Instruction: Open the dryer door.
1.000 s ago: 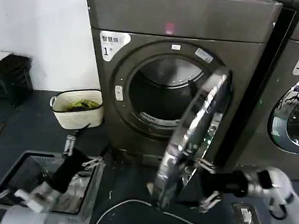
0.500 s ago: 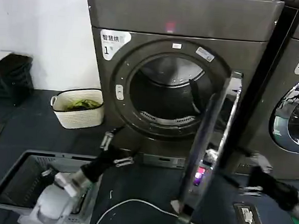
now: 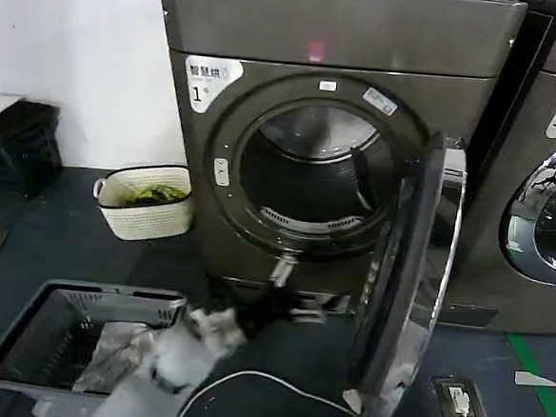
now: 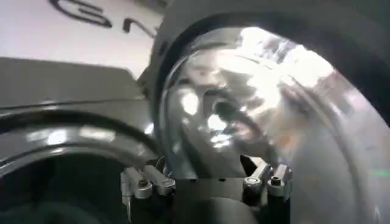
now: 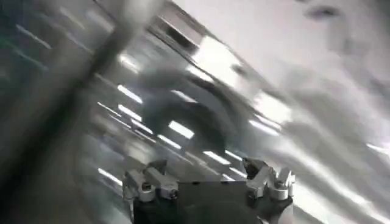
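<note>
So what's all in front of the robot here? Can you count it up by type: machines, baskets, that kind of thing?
Front-loading machines: 2, the dryer with its dryer door swung open, and a second grey machine
Baskets: 3, a white basket, a grey basket and a black crate
White cables: 1
Floor sockets: 1
Total: 7

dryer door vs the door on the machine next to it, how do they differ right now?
The dryer door is swung wide open, seen nearly edge-on; the neighbour's door sits shut against its machine. The dryer door exposes the drum opening; the neighbour's covers its own. Both have shiny chrome rings.
</note>
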